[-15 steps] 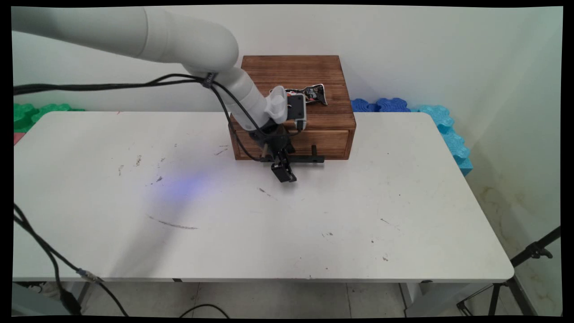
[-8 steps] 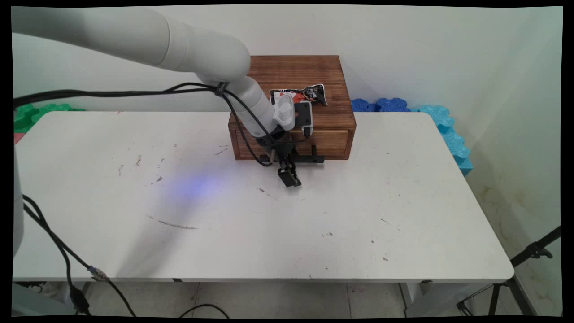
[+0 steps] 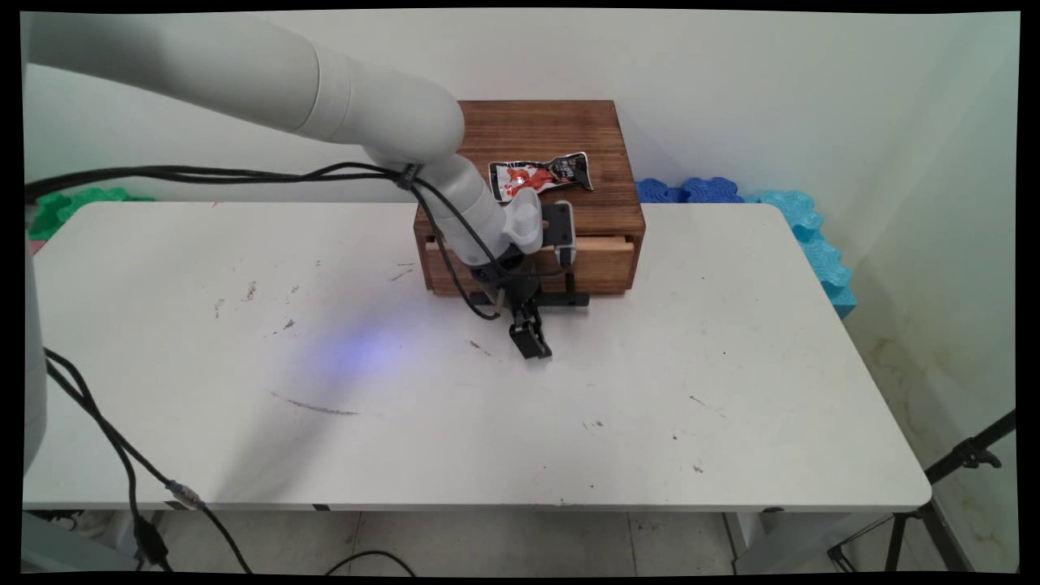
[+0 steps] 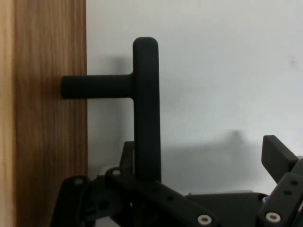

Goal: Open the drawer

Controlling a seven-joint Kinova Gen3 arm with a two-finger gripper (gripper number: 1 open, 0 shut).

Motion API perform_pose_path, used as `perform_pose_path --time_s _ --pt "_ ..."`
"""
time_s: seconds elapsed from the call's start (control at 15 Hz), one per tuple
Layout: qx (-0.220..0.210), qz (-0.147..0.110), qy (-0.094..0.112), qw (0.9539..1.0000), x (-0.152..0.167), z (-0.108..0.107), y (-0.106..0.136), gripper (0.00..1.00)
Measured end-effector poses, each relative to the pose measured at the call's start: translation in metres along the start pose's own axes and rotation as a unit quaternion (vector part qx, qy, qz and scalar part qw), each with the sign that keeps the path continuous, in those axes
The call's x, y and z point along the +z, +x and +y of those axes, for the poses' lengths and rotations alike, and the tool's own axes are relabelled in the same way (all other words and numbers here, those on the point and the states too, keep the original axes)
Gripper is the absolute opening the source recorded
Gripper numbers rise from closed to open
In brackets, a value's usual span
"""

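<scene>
Wooden drawer box, drawer slightly out, claw at black handle, packet on top

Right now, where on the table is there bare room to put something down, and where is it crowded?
The white table is bare along its near edge, on its whole left half, and right of the wooden drawer box. It is crowded just before the box: the end effector sits at the black handle. A snack packet lies on the box top.
</scene>
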Motion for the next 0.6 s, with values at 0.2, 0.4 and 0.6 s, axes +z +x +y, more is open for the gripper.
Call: perform_pose_path --time_s 0.2,0.4,0.6 --pt "0.002 0.001 -0.011 0.9999 -0.002 0.015 0.002 1.0" --pt "0.002 0.004 -0.019 0.9998 -0.006 0.032 0.003 1.0" --pt "0.002 0.004 -0.026 0.9997 -0.01 0.046 0.002 1.0"
